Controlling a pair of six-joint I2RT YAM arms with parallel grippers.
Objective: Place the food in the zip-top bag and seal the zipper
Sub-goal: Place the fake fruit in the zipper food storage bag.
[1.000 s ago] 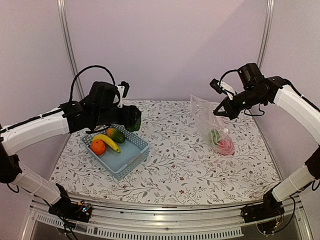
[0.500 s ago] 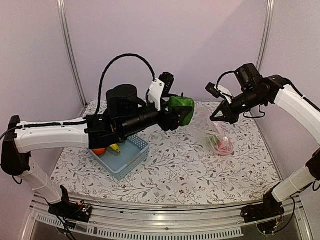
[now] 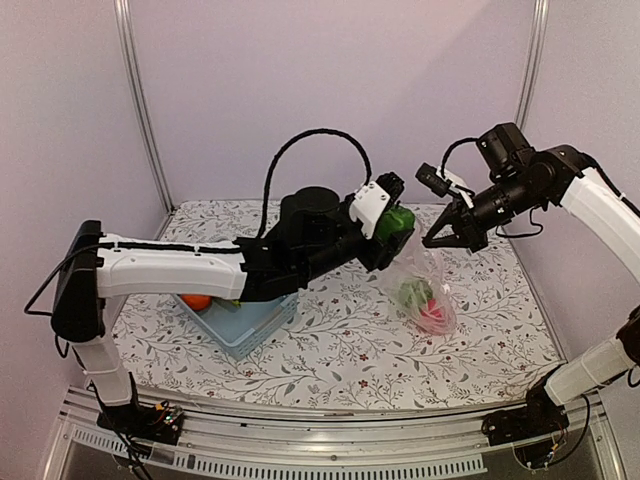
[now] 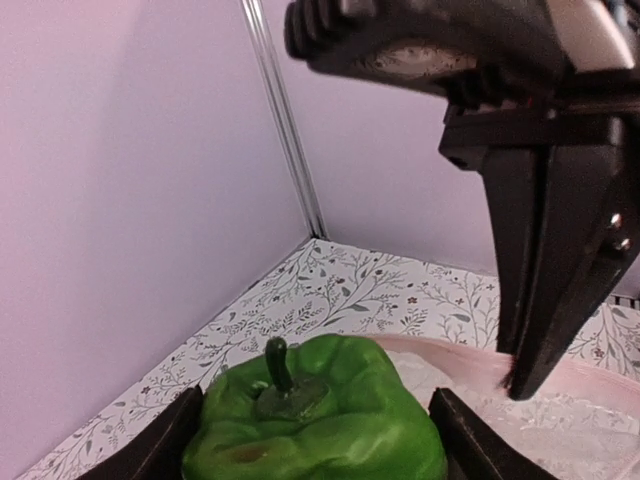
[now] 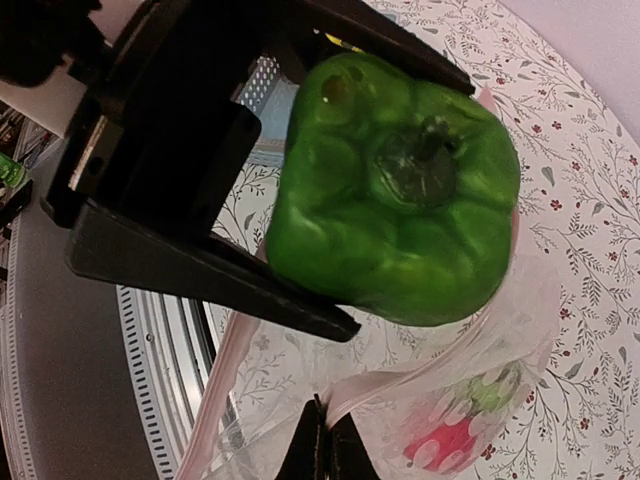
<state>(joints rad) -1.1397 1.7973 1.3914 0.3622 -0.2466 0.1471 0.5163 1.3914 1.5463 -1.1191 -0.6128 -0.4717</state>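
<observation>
Glossy green, lumpy and stubby-stemmed, the toy pepper (image 5: 400, 210) sits gripped in my left pincer (image 4: 315, 450), up off the surface (image 3: 350, 340), just at the mouth of the clear, crinkly zip-top bag (image 3: 428, 285). My right pincer (image 3: 432, 241) is clenched on the bag's pinkish zipper (image 4: 570, 375) edge, holding it up; a pinkish-red object (image 3: 437, 316) lies inside.

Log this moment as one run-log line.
left gripper: holds green pepper at zip-top bag mouth | right gripper: pinches bag rim, held up | bag: pink-red object and green piece inside | zipper: unsealed
</observation>
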